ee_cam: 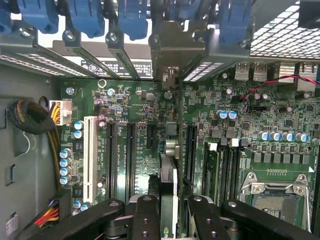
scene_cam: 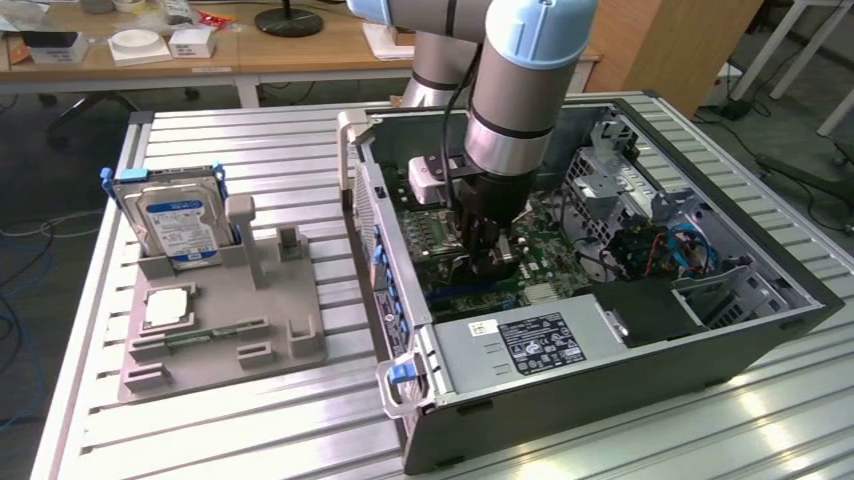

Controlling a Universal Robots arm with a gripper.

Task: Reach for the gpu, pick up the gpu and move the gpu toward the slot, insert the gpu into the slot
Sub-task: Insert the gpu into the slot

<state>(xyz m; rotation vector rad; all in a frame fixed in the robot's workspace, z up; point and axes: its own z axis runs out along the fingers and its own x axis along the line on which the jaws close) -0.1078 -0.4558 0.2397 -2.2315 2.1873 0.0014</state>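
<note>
My gripper (scene_cam: 487, 258) reaches down into the open computer case (scene_cam: 694, 330), just above the green motherboard (scene_cam: 541, 250). In the wrist view the gripper (ee_cam: 169, 202) is shut on the gpu (ee_cam: 169, 170), a thin dark card seen edge-on between the black fingers (ee_cam: 145, 212). The card's metal end bracket (ee_cam: 172, 50) sits at the case's rear wall among the blue clips. The card stands upright over the motherboard (ee_cam: 280, 115), between the long black slots (ee_cam: 190, 150). The slot directly under it is covered by the card; I cannot tell whether the card is seated.
A white slot (ee_cam: 90, 150) and the metal-framed processor socket (ee_cam: 270, 192) flank the card slots. Cable bundles (ee_cam: 30, 117) lie along the case wall. Outside the case, a grey fixture (scene_cam: 267, 300) holds a silver hard drive (scene_cam: 180, 225), a processor chip (scene_cam: 171, 308) and a memory stick (scene_cam: 220, 331).
</note>
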